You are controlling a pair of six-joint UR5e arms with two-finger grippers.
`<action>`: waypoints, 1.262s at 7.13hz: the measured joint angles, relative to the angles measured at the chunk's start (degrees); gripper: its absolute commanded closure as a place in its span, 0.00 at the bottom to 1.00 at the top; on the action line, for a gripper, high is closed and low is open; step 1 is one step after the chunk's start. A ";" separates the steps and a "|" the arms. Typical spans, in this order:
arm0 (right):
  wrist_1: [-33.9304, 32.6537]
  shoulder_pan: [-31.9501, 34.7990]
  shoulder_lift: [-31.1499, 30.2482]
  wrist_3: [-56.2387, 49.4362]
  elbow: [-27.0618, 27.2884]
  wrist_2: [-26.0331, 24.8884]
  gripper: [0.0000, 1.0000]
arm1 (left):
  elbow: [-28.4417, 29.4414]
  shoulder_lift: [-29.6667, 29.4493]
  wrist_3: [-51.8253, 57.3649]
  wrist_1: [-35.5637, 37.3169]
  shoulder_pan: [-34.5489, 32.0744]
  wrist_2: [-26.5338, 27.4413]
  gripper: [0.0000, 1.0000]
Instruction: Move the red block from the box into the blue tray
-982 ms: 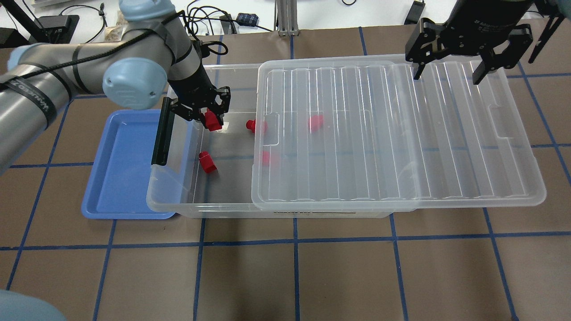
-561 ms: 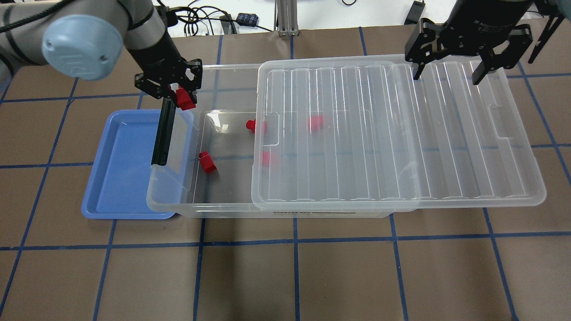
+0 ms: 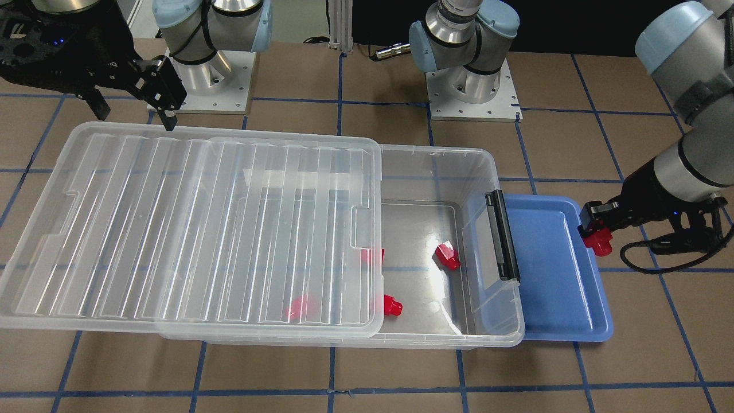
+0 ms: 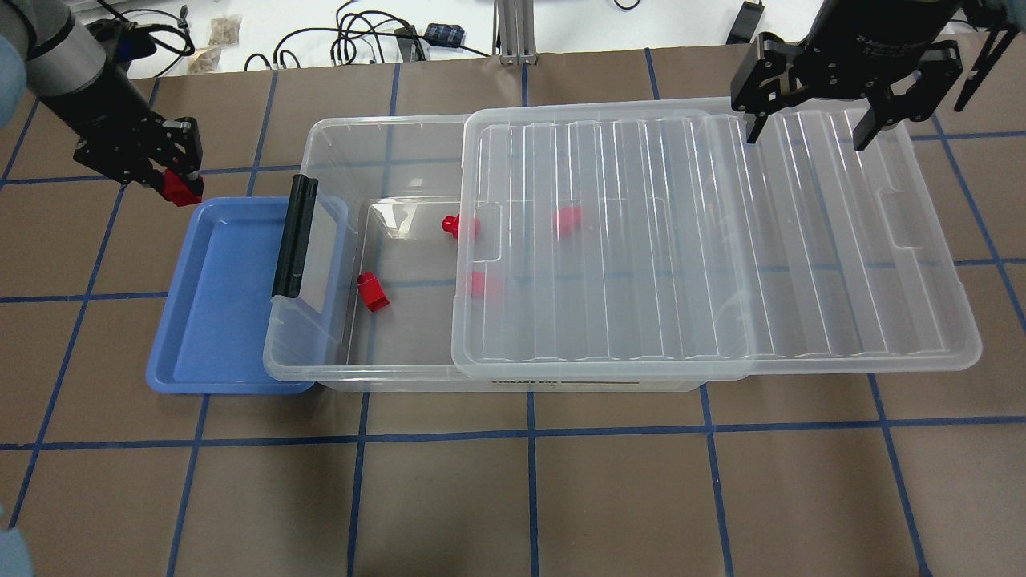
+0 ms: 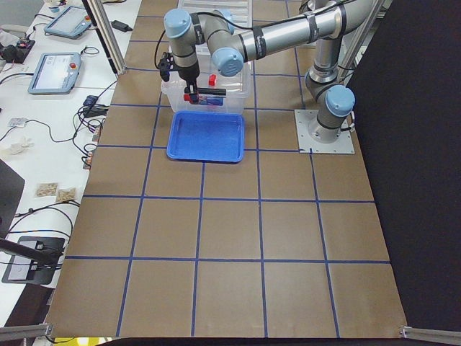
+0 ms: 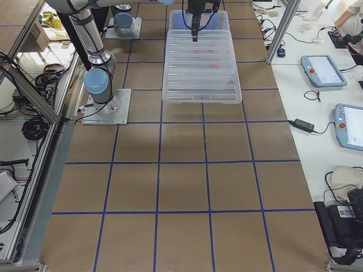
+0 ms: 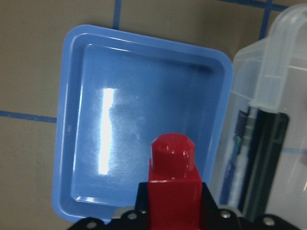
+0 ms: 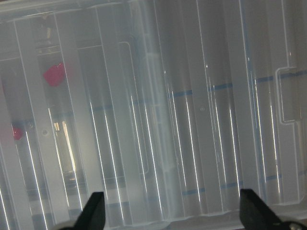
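Currently you have: one small glossy red plastic block [image 4: 184, 190], clamped in the left gripper [image 4: 178, 184] and raised at the far outer corner of the shallow light-blue plastic tray [image 4: 216, 320]. Right gripper [image 4: 805, 140]: fingers apart, above the ribbed clear lid [image 4: 721, 240]. Large clear plastic bin [image 4: 313, 353]: four matching red pieces [image 4: 372, 291] inside.

Silver arms [image 3: 682, 166], pale-blue caps [image 3: 671, 31], black fingers [image 4: 752, 128]

Robotics laboratory. Identified by two jointed arms [image 5: 288, 34], each bolted through a metal base plate [image 3: 475, 106] to a brown worktable [image 4: 625, 505] marked in squares with blue tape [image 4: 531, 481]. Further evidence: touchscreen teach pendants [image 6: 324, 70], a power adapter [image 6: 300, 124] and loose cables [image 5: 94, 119] on white side benches [image 6: 295, 96]; aluminium profile framing [image 6: 288, 25] along the table edges; cable bundles [image 6: 34, 122] behind the arm bases.
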 measured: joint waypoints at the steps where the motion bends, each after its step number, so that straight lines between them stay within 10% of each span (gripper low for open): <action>1: 0.01 0.00 -0.06 -0.10 0.01 -0.05 0.00 | -2.38 -1.21 3.51 2.48 1.35 0.04 1.00; 6: 0.18 0.00 -0.28 -0.47 0.02 -1.57 0.00 | -9.06 -9.49 11.83 13.53 2.09 -0.37 0.94; 7: 0.20 0.00 -0.29 -0.50 -0.01 -1.77 0.00 | -9.34 -10.76 12.66 13.70 2.10 -0.41 0.76; 8: 0.20 -0.03 -0.19 -0.58 -0.12 -2.02 0.00 | -9.94 -11.63 13.09 14.16 2.10 -0.38 0.26; 9: 0.22 -0.04 -0.13 -0.68 -0.22 -2.48 0.00 | -10.76 -12.11 13.20 15.13 2.10 -0.36 0.00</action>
